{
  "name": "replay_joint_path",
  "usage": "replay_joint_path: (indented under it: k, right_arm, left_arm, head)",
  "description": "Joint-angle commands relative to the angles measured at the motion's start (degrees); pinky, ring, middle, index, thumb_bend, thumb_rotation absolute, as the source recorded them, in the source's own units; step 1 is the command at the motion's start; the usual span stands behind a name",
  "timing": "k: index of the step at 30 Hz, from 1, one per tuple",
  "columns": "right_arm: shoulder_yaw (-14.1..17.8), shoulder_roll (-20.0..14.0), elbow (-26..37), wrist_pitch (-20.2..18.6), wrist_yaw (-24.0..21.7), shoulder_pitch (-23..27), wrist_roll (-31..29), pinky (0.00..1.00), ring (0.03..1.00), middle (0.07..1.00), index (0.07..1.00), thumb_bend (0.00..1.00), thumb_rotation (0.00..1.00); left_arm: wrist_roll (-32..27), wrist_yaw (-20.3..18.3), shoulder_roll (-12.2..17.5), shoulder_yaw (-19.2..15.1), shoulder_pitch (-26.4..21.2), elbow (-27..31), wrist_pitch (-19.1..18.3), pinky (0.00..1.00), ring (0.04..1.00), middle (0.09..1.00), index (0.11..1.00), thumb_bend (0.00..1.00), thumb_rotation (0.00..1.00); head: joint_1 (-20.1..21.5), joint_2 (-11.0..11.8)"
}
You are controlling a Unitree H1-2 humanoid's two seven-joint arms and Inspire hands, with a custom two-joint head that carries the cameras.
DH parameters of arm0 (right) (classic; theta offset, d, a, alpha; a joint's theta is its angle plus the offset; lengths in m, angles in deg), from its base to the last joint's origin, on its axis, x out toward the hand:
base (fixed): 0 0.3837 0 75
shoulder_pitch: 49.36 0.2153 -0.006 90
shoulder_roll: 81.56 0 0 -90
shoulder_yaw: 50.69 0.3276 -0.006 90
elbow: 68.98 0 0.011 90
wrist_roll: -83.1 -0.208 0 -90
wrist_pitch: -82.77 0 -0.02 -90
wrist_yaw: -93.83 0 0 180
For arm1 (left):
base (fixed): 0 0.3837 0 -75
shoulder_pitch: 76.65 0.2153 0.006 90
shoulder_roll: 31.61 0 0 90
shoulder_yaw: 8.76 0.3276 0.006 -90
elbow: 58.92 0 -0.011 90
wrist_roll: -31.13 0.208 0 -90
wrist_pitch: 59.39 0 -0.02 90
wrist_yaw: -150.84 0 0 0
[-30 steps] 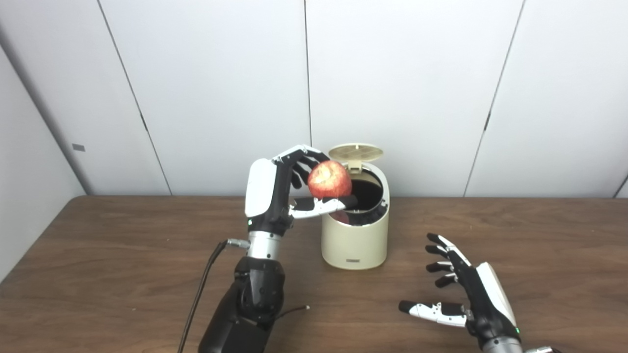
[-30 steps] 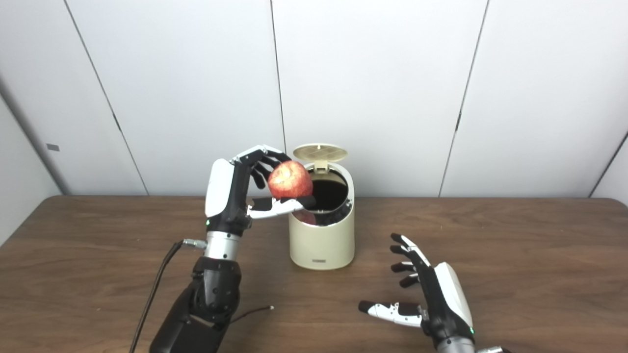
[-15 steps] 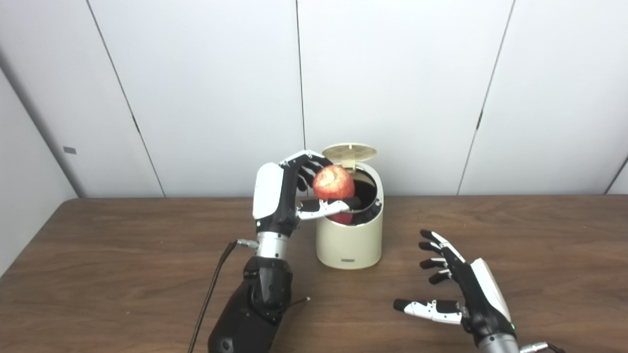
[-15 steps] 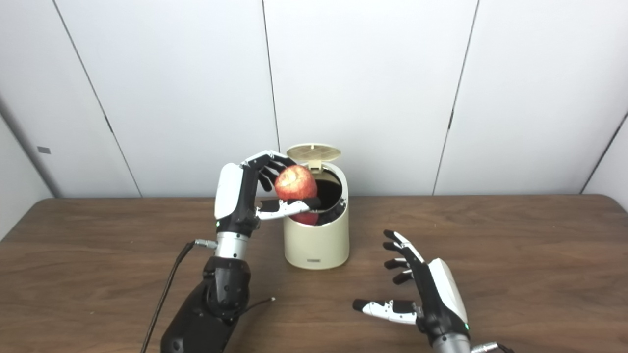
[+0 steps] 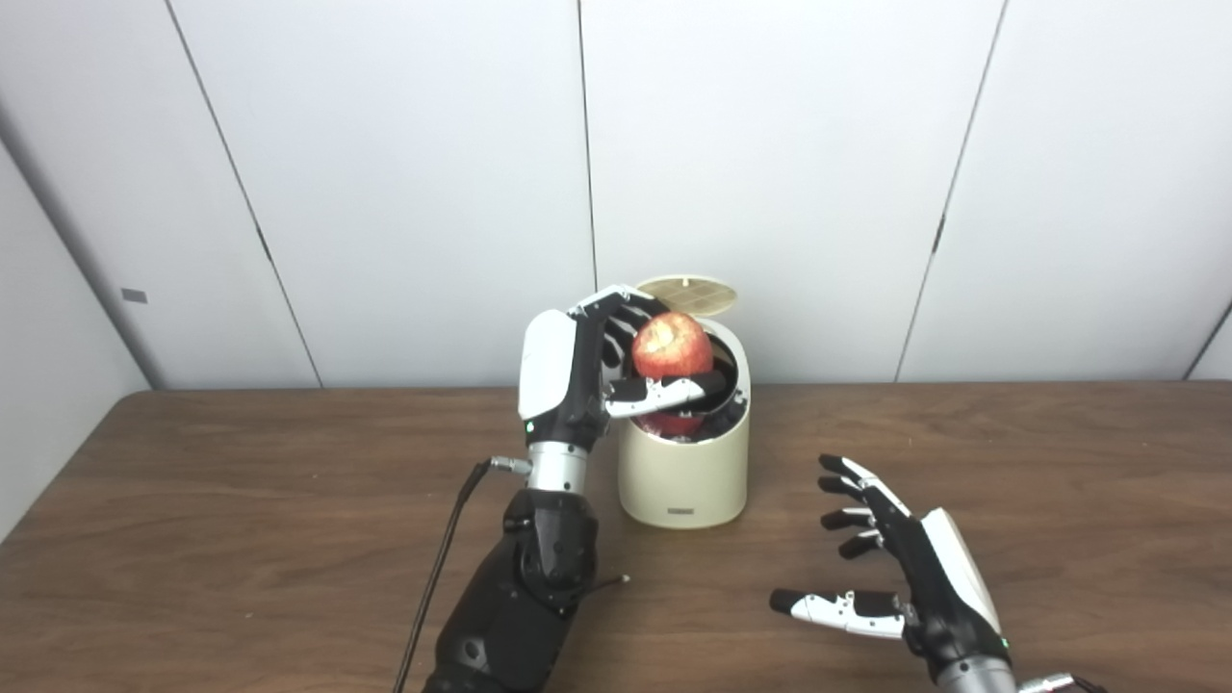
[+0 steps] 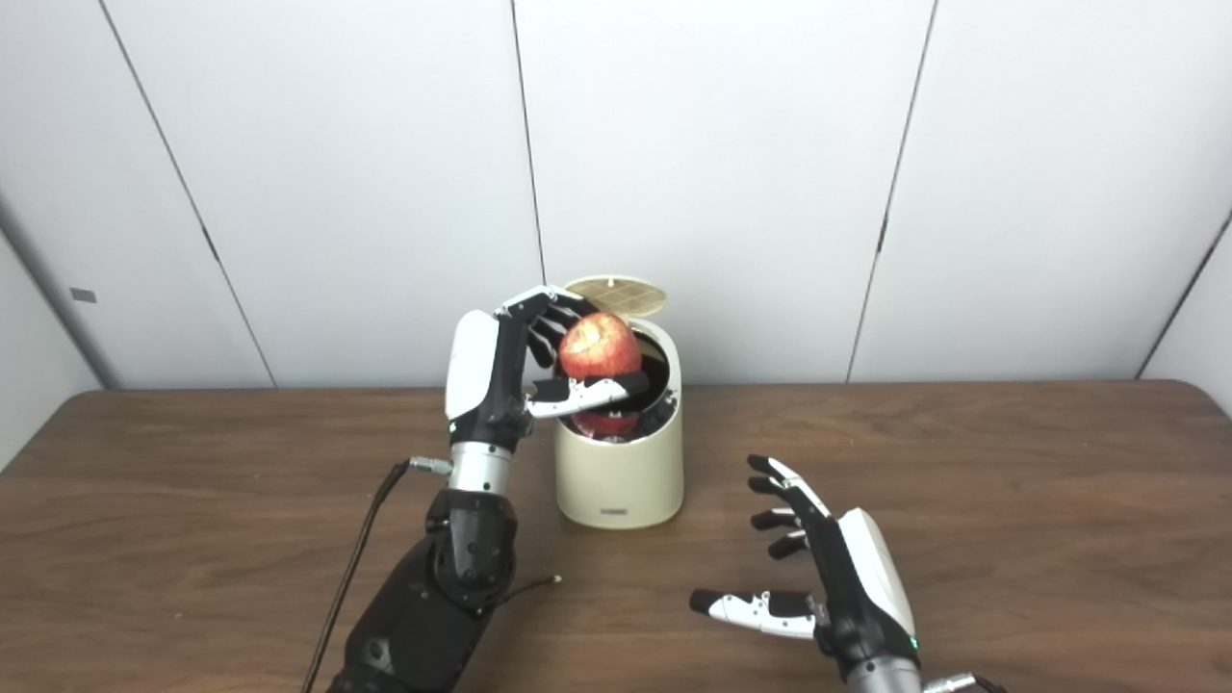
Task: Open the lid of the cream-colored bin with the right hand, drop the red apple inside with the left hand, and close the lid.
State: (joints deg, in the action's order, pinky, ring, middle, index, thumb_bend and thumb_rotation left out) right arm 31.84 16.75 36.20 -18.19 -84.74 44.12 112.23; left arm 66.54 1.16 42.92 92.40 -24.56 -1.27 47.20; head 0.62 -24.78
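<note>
A bare test room or lab: behind the left hand (image 5: 568, 371) stand plain white wall panels (image 5: 770, 183), and under it a brown wooden table (image 5: 241, 539) with a loose black cable (image 5: 438, 577).

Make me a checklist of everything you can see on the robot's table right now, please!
Surface: brown wooden table, bare around the bin.
Job's things: cream-colored bin upright, lid open; red apple held over the opening.
Clutter: nothing seen.
Hands: left hand shut on the apple; right hand open, fingers spread, near the table's front.
Cables: black cable beside the left arm.
Surroundings: plain white wall panels.
</note>
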Motion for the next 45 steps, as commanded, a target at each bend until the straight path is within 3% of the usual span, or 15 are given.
replay_joint_path:
  k: [1, 2, 3, 4, 7, 15, 37, 45]
  right_arm:
    - [-0.1, 0.0, 2.1, 1.0, -0.2, 1.1, -0.2, 0.56, 0.702, 0.811, 0.838, 0.79, 0.21]
    - [0.0, -0.1, 2.0, 1.2, -0.2, 1.0, -0.3, 0.55, 0.701, 0.810, 0.834, 0.79, 0.21]
    - [0.1, -0.2, 1.9, 1.3, -0.3, 1.0, -0.4, 0.55, 0.700, 0.808, 0.830, 0.79, 0.21]
    - [0.1, -0.3, 1.8, 1.5, -0.3, 1.0, -0.4, 0.55, 0.699, 0.807, 0.828, 0.79, 0.21]
    - [0.2, -0.3, 1.7, 1.4, -0.4, 1.1, -0.4, 0.55, 0.695, 0.806, 0.825, 0.79, 0.21]
    - [0.0, -0.2, 1.6, 1.3, -0.5, 1.2, -0.2, 0.55, 0.698, 0.822, 0.831, 0.79, 0.20]
    - [-0.2, -0.3, 1.2, 1.6, -0.5, 1.2, 0.1, 0.55, 0.696, 0.818, 0.834, 0.78, 0.20]
    - [-0.6, -0.2, 1.2, 1.2, -0.5, 1.0, 0.7, 0.54, 0.687, 0.821, 0.832, 0.79, 0.20]
  left_arm:
    - [0.8, -0.6, 0.8, 0.9, -2.7, 1.0, 1.1, 0.32, 0.435, 0.466, 0.518, 0.52, 0.00]
    - [1.0, -0.6, 1.1, 1.3, -2.6, 0.9, 1.1, 0.35, 0.464, 0.515, 0.507, 0.52, 0.03]
    - [1.1, -0.5, 1.3, 1.6, -2.5, 0.9, 1.1, 0.37, 0.489, 0.551, 0.570, 0.72, 0.09]
    - [1.1, -0.6, 1.6, 1.8, -2.3, 1.0, 1.1, 0.38, 0.504, 0.573, 0.609, 0.84, 0.13]
    - [0.8, -1.1, 2.0, 2.1, -1.5, 1.8, 0.9, 0.38, 0.524, 0.601, 0.648, 0.91, 0.18]
    - [0.3, -2.3, 2.5, 1.7, 0.4, 5.0, 0.2, 0.38, 0.532, 0.610, 0.658, 0.93, 0.22]
    - [0.5, -2.3, 2.8, 1.2, 2.5, 8.3, 0.5, 0.40, 0.511, 0.590, 0.640, 0.94, 0.20]
    - [1.2, -3.2, 2.8, 1.2, 3.1, 9.3, -1.3, 0.41, 0.546, 0.630, 0.657, 0.94, 0.24]
  head:
    - [-0.1, -0.1]
    - [-0.2, -0.1]
    - [-0.2, -0.1]
    - [-0.2, -0.1]
    - [-0.4, -0.1]
    - [-0.4, -0.2]
    - [-1.4, -0.2]
    - [-1.4, -0.3]
